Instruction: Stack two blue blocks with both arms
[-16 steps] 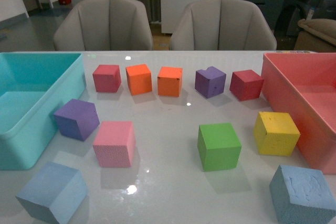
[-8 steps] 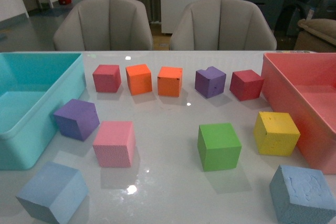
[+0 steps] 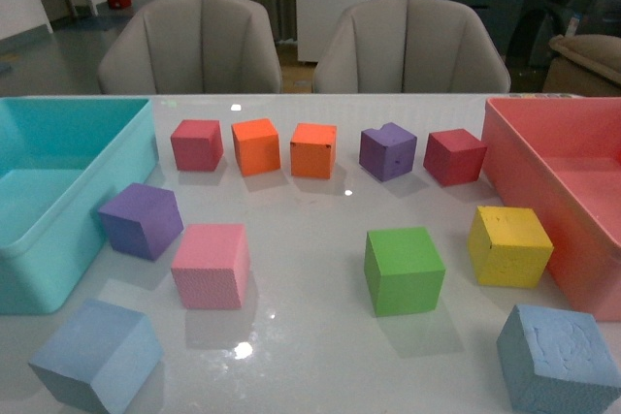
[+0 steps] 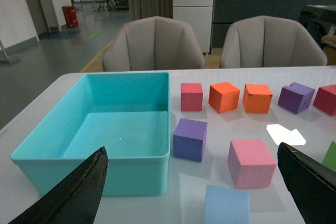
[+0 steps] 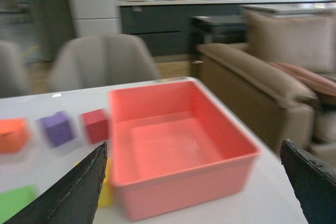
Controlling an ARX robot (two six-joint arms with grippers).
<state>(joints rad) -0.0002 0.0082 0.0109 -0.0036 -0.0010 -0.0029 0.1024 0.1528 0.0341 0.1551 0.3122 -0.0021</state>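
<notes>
I log left gripper (image 4: pixel 191 148) wide open, empty, left blue block (image 4: pixel 226 204) beyond its fingers, right gripper (image 5: pixel 193 144) wide open, empty, facing red bin (image 5: pixel 184 187), right blue block (image 3: pixel 558 358) near that bin

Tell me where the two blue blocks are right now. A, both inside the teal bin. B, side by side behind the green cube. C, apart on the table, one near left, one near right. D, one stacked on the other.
C: the left blue block lies in front of the teal bin, the right blue block in front of the pink bin, far apart.
</notes>
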